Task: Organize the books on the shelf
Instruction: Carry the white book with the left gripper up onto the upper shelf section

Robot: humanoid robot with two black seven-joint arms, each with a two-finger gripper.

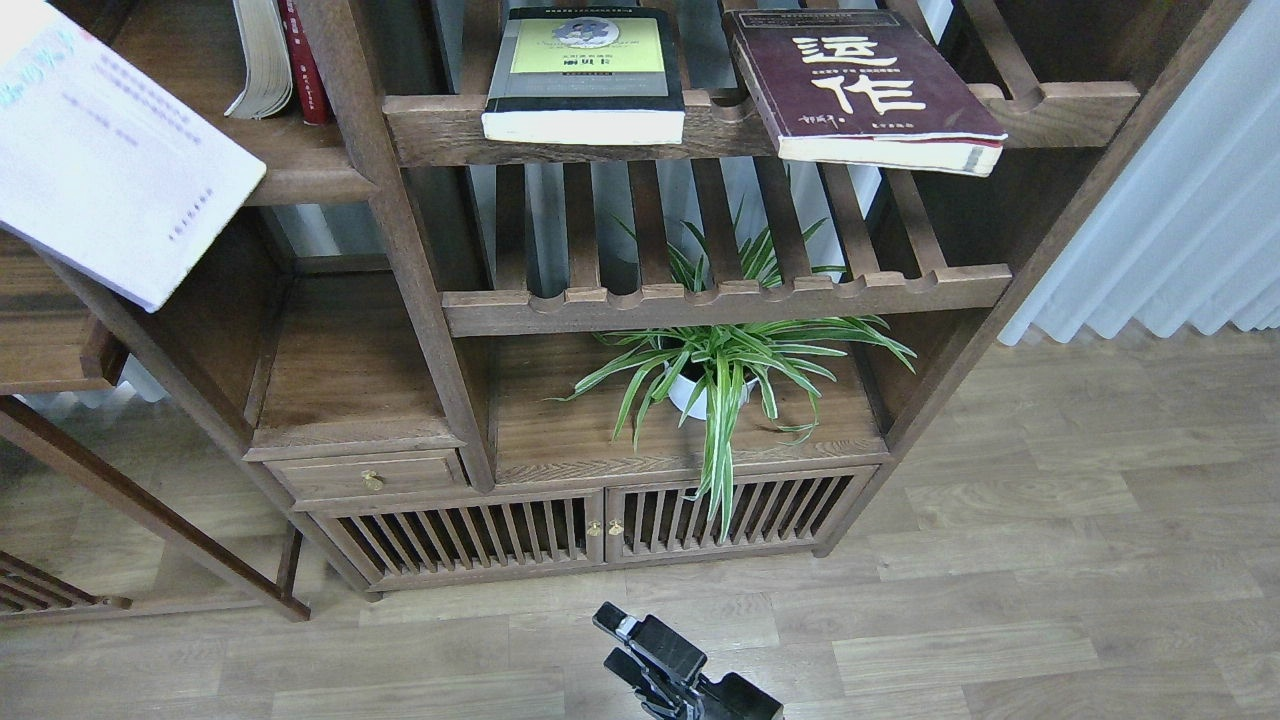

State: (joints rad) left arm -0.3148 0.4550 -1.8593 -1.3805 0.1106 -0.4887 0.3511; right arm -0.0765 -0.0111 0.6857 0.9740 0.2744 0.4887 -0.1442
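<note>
Overhanging the rail — maroon book (pixel 865 85)

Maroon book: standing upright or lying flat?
Lying flat. The maroon book rests cover-up on the top slatted rack, its corner overhanging the front rail.

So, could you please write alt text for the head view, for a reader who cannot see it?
A dark wooden bookcase seen from above: a yellow-green-and-black book and a maroon book lie flat on a slatted rack, and a pale lavender-white book is held in the air in front of the solid shelf at left. A potted spider plant stands lower down. One black gripper shows at the bottom edge.
</note>
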